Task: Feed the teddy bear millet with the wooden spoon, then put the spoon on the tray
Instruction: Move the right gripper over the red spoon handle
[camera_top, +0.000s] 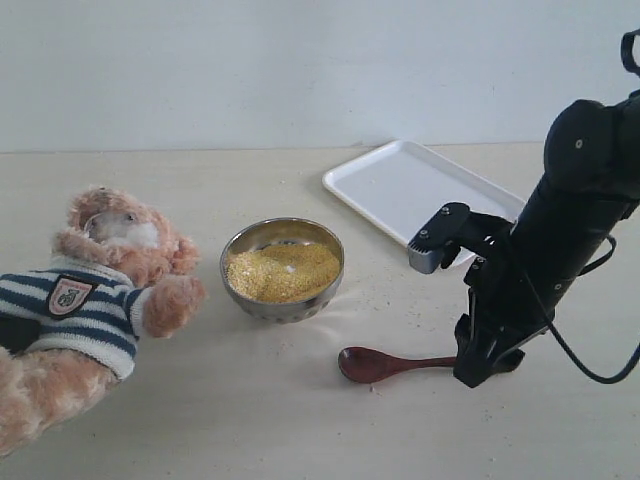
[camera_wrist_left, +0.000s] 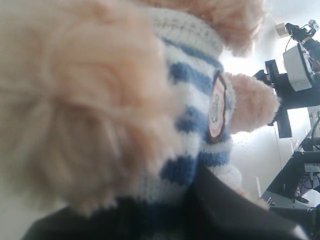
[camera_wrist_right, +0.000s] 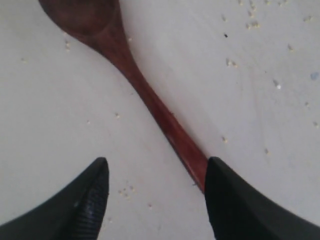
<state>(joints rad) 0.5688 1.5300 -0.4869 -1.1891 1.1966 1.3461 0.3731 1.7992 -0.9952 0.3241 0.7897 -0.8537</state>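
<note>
Feeding has not begun: slim dark reddish-brown wooden spoon lies on the pale bench, handle end between the right end effector's spread fingers, ungripped. Yellow millet in the round steel bowl beyond it, the fluffy light-brown teddy bear and the flat white tray all await. Whether the left end effector is apart or together, I cannot tell.

**A:** Surface?

**B:** One pale table.

**A:** Items directly on it?

**B:** Not the bear, held up off it by the left gripper at the left edge. Bowl near its paw, not touching. Tray behind and to the right, set at an angle. Spoon flat in front of the bowl, handle pointing right.

**A:** Condition?

**B:** Loose millet specks scattered on the table around the spoon and between bowl and tray.
</note>
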